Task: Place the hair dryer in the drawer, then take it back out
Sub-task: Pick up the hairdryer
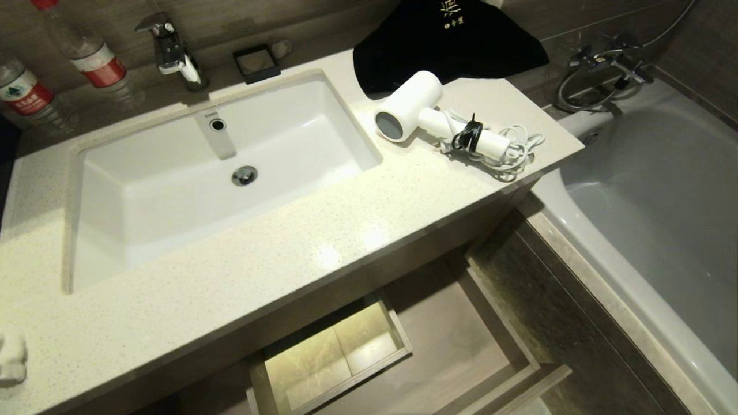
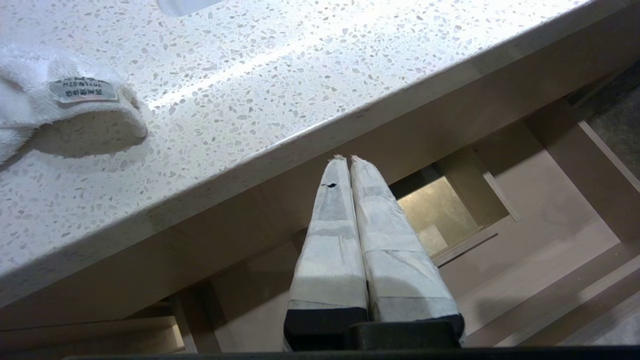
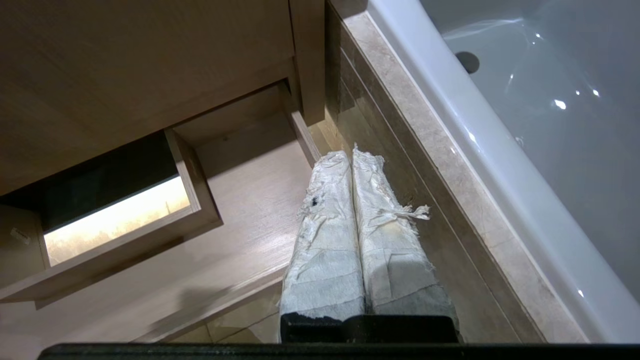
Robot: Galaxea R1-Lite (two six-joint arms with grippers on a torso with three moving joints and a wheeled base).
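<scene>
The white hair dryer lies on the speckled countertop to the right of the sink, grey barrel end toward the basin, its white cord bundled by a black tie. Below the counter's front edge the light wood drawer stands pulled out, with a boxed cut-out inside it. Neither arm shows in the head view. My left gripper hangs shut and empty in front of the counter edge, above the drawer. Shut and empty too, my right gripper hovers over the drawer's right side.
A white basin with a chrome tap fills the counter's left. Two water bottles stand at the back left, a black cloth bag behind the dryer, a white towel at the front left. A bathtub borders the right.
</scene>
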